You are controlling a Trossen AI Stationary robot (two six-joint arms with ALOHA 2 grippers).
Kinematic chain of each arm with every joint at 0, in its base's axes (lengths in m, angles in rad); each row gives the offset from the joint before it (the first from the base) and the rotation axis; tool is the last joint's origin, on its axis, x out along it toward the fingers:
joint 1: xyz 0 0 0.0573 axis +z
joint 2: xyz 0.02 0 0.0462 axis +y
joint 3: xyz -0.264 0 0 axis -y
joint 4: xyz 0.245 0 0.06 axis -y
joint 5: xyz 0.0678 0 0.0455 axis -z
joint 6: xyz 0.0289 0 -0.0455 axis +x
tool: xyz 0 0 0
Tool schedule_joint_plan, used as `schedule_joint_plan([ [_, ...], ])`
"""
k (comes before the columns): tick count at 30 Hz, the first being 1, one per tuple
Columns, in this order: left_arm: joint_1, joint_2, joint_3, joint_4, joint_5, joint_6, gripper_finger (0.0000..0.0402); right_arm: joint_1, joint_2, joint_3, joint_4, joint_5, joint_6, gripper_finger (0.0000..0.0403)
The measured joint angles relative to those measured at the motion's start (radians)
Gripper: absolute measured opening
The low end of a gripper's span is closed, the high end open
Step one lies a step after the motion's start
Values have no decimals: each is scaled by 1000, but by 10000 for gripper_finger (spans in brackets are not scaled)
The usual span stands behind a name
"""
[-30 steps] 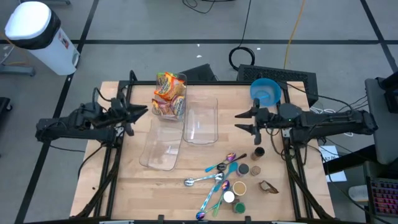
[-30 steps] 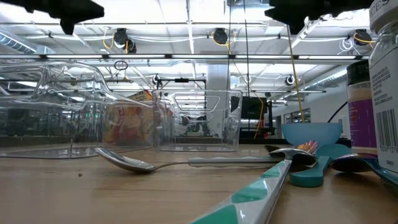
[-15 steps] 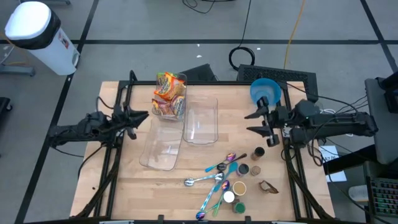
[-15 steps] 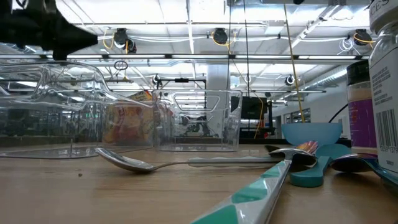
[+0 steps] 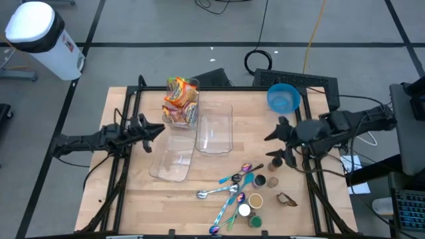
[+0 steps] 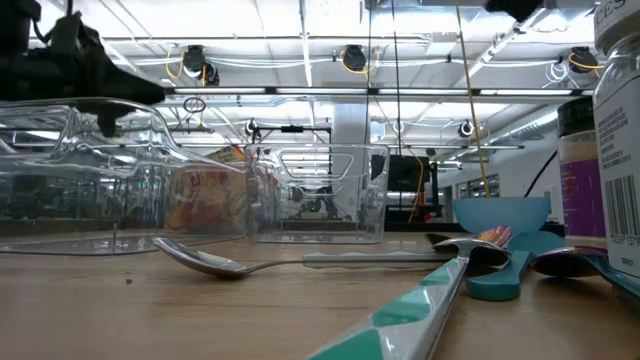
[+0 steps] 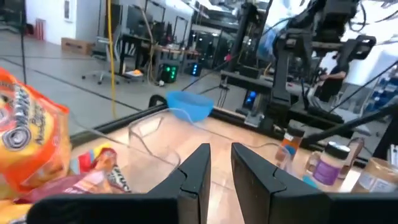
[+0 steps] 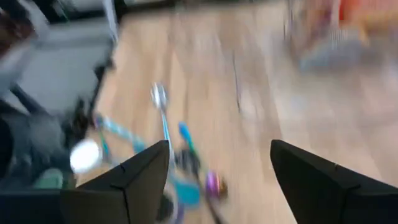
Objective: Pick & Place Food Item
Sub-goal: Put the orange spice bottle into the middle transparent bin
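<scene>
Transparent plastic makes up all three containers on the wooden counter [image 5: 133, 192]. The far-left container [image 5: 180, 103] holds orange and yellow food packets [image 5: 178, 99] and sits at the far edge of the counter, left of centre. Immediately to its right, the second clear container [image 5: 214, 127] holds nothing visible. The third clear container [image 5: 172, 154] lies nearer, just beside the other two, and also shows no contents. In the low view the packets show through the clear walls [image 6: 205, 195].

A blue bowl [image 5: 283, 98] sits at the far right corner of the counter. Several spoons [image 5: 229, 192] with teal and blue handles lie in a loose cluster near the right front, mixed with small spice jars [image 5: 255, 199] and lids. These items occupy the counter between the right arm and the near edge.

The left gripper [image 5: 154, 133] is above the left part of the counter, near the third container and near the packet container; its fingers [image 7: 196, 168] stand narrow, a slim gap between them, holding nothing. The right gripper [image 5: 279, 145] is above the right side of the counter, between the bowl and the spice jars; its fingers [image 8: 140, 174] are spread wide and hold nothing.
</scene>
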Motion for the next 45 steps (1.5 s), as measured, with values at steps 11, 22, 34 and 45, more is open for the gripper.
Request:
schedule_joint_plan([
  [11,0,27,2,-9,46,158,70,91,117,-16,-496,6,634,223],
  [22,0,27,0,26,32,218,70,97,140,-198,-277,-30,510,210],
  [34,0,27,0,28,34,219,70,118,157,-203,-251,-27,465,215],
  [45,0,27,0,28,34,219,70,108,160,-204,-193,-26,439,211],
])
